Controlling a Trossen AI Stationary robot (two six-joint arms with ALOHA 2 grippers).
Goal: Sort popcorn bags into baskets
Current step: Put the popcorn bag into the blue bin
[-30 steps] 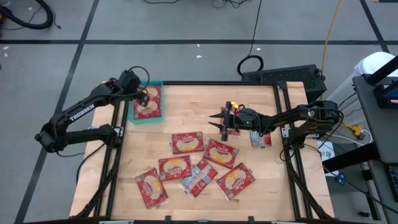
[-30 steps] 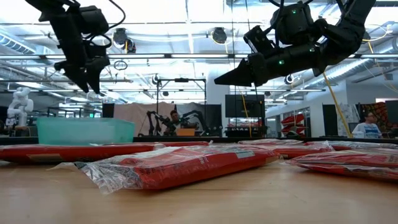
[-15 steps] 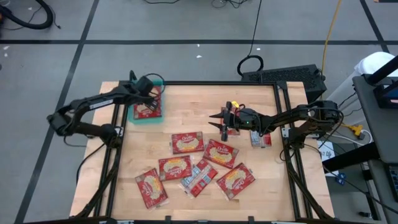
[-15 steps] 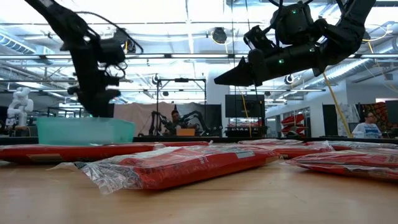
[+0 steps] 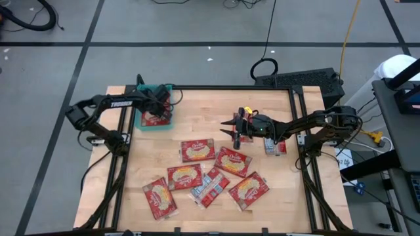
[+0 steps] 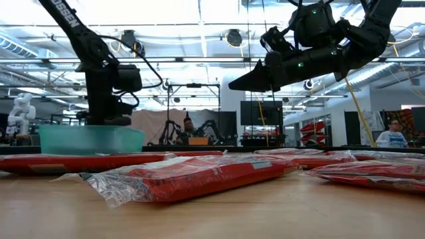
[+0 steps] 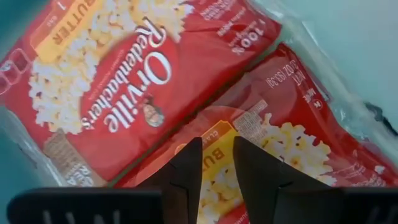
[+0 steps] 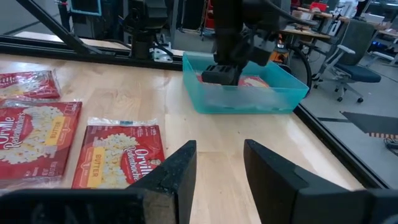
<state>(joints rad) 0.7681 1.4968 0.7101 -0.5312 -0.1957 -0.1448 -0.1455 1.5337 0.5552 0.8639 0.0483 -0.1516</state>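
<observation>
Fingers of my left gripper [image 7: 214, 180] sit down inside the teal basket [image 5: 153, 122] at the far left corner of the surface [image 5: 203, 108], standing only a narrow slit apart with nothing between them. Their tips hang just above 2 popcorn bags lying in the basket: one red bag [image 7: 118, 81] lies flat with its popcorn picture up, and a second bag [image 7: 298, 130] lies right beside it, directly under my left fingers. Whether the tips touch that second bag I cannot tell.

From the right wrist view, my left gripper shows as a dark block standing in the basket [image 8: 249, 87], with red showing through the translucent wall.

On my right gripper [image 5: 235, 134], held in the air above the middle of the surface and well apart from the basket, the fingers stand partly open and empty, pointing toward the left side. In the low view it hangs high over the bags [image 6: 249, 83].

Below and in front of it, 6 more bags lie loose on the near half of the surface in a scattered cluster [image 5: 207, 174], 1 of them showing a silvery face [image 5: 209, 187]. Another small packet [image 5: 275, 147] lies near the right edge, beside my right arm.
</observation>
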